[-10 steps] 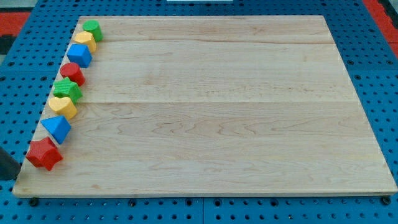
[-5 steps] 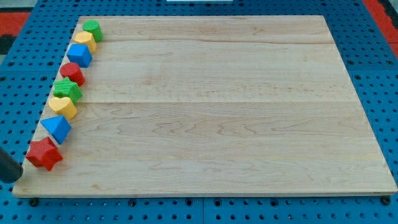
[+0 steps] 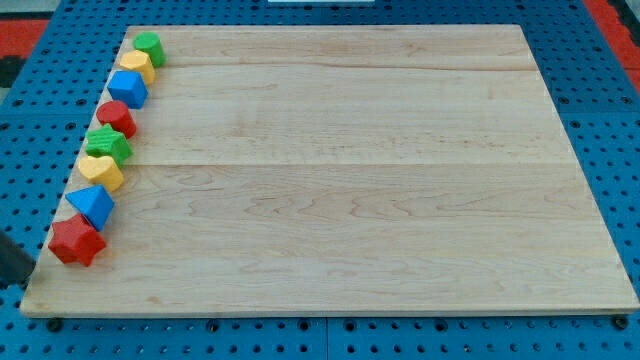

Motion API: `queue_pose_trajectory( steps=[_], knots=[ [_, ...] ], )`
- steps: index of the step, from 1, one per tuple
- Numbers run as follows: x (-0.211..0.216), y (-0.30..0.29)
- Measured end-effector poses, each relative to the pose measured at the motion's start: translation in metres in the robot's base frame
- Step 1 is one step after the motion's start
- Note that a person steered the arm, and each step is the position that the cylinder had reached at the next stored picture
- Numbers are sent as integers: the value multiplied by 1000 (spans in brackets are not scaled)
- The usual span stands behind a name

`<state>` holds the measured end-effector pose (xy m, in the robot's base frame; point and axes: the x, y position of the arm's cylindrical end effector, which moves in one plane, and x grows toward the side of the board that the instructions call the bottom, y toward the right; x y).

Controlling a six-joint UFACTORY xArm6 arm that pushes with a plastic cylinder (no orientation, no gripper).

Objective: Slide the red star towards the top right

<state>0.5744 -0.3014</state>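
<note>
My tip (image 3: 22, 283), the end of a dark rod with no claw to open or close, sits at the view's bottom-left edge, just left of the red star-shaped block (image 3: 75, 241). That star touches the blue block (image 3: 92, 206) at the light wooden board's (image 3: 350, 180) left edge, so I judge the slide toward the top right barely begun.

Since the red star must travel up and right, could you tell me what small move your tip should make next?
Probably a short push rightward and upward: my tip sits just left of and below the red star, at the board's left edge, with the blue block crowding its upper side.
</note>
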Motion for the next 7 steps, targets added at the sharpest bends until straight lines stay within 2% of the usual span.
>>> queue_pose_trajectory(
  steps=[1,2,3,5,6,7],
  knots=[
    [-26,59],
    [-32,157],
    [-43,205],
    [-7,177],
    [-19,291],
    [-67,285]
  ],
)
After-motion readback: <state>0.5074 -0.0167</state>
